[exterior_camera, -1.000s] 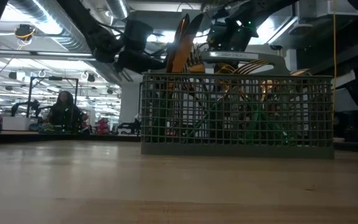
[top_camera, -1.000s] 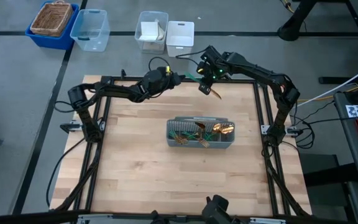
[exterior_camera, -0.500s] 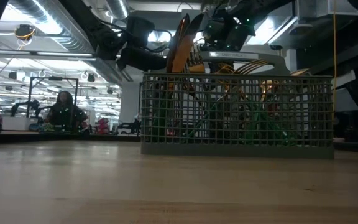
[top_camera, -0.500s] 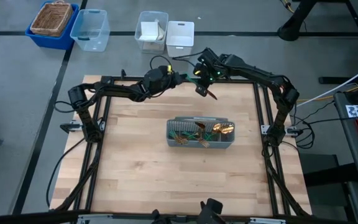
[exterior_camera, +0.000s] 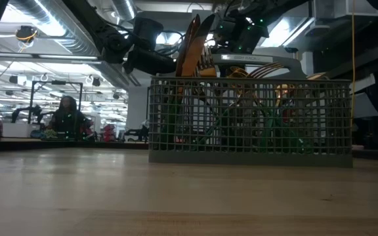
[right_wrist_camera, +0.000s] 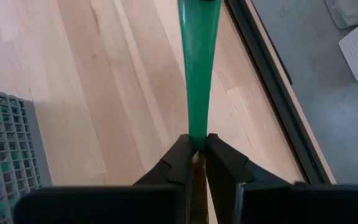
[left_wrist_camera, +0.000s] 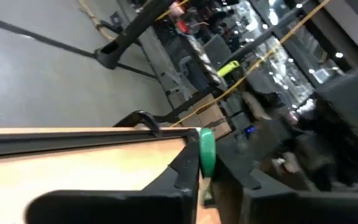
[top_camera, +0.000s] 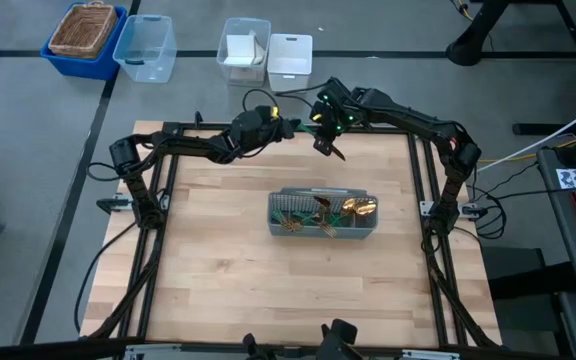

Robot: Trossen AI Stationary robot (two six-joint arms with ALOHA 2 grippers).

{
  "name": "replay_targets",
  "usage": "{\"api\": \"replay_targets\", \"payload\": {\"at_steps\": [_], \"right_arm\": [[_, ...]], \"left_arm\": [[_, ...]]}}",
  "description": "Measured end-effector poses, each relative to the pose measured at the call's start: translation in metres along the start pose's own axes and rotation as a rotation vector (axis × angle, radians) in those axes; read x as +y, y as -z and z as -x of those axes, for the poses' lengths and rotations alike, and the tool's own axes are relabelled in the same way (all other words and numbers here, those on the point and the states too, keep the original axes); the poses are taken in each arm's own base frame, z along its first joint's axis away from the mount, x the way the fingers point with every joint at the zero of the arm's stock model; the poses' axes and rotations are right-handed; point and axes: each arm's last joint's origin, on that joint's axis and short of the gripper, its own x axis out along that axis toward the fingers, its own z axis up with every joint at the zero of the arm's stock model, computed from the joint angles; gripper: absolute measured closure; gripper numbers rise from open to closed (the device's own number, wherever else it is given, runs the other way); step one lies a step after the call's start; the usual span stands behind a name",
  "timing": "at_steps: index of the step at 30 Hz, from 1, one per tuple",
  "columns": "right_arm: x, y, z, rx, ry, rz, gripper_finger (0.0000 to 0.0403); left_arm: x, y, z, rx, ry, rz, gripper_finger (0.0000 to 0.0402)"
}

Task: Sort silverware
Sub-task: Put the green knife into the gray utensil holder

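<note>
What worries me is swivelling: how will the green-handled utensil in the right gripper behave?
Probably stiff: the green-handled utensil runs straight out of the right gripper. Its slim, smooth-looking handle is pinched at one narrow spot, so it may pivot or slip if bumped.

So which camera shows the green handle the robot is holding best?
The right wrist view: the green handle fills the picture, pinched in the right end effector. The left wrist view shows only its tip. From above it is tiny; in the low view I cannot pick it out.
</note>
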Motion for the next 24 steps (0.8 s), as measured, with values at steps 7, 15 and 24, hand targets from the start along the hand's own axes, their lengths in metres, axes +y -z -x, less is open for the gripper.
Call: {"api": "replay_targets", "payload": {"at_steps": [7, 15, 24], "right_arm": [[-0.001, 0.000, -0.001, 0.003, 0.000, -0.002, 0.0362], [-0.001, 0.000, 0.000, 0.001, -0.003, 0.002, 0.0341], [-0.001, -0.001, 0.002, 0.009, 0.025, 0.001, 0.0254]], "left_arm": [[-0.001, 0.000, 0.000, -0.003, 0.003, -0.013, 0.0386], [0.003, -0.002, 0.000, -0.001, -0.015, -0.050, 0.0387], [0.014, -0.020, -0.001, -0.048, -0.041, -0.058, 0.0387]]}}
